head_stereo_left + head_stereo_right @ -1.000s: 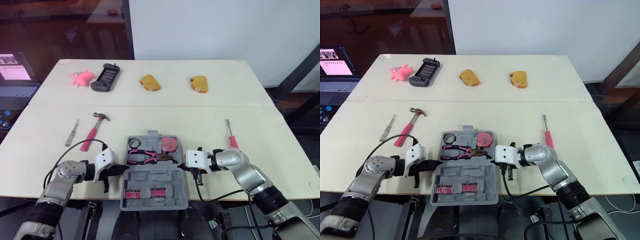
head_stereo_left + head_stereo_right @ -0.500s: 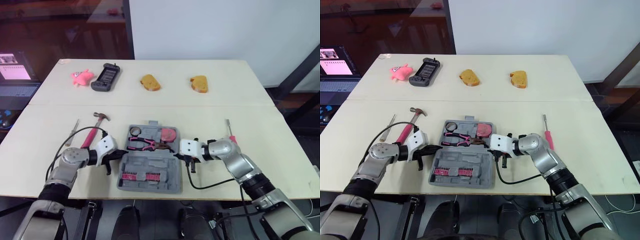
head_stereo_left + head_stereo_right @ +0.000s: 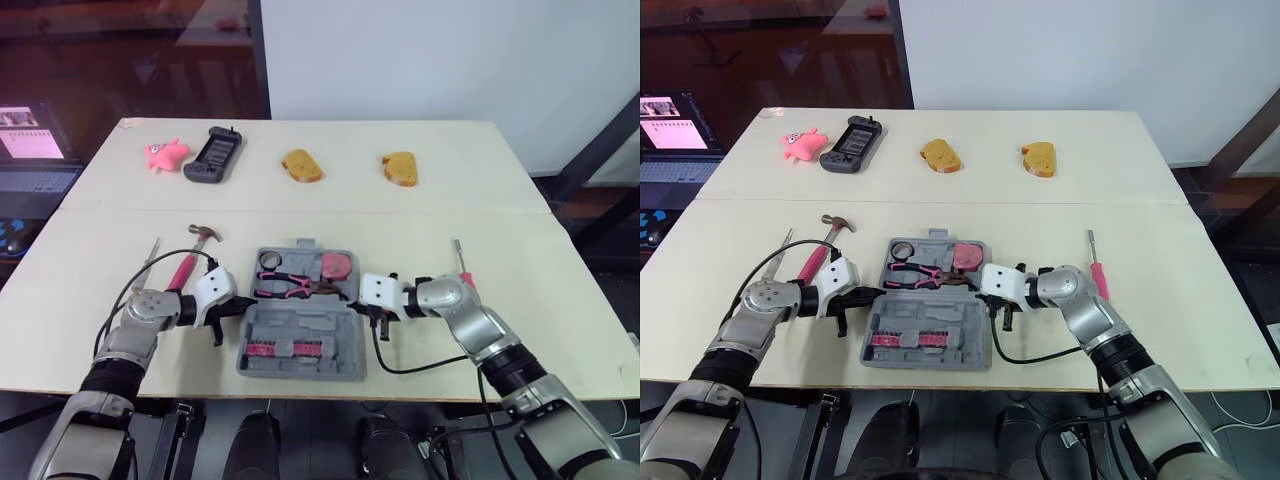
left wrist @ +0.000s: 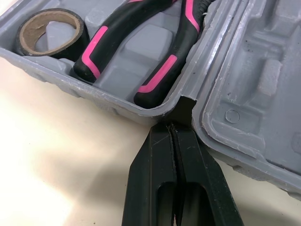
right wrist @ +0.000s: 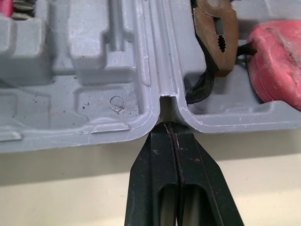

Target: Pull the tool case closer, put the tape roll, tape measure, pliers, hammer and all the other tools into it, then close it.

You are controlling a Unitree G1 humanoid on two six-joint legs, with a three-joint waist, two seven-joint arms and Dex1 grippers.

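Beige table (image 3: 560, 300): your case (image 3: 300, 345), open, now fully on top at 6 o'clock, no longer overhanging edge. Left gripper (image 4: 171, 127) and right gripper (image 5: 170, 126): fingers together, tips at hinge notches. Hammer (image 3: 185, 265) at case's 10 o'clock remains out.

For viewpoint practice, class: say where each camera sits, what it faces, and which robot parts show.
Head stereo pair: above, facing forward-down at table, open tool case; left end effector, right end effector show.
Left wrist: behind left end effector, facing case's hinge, pliers, tape roll.
Right wrist: behind right end effector, facing case's opposite side, tape measure.
Shared: the case.
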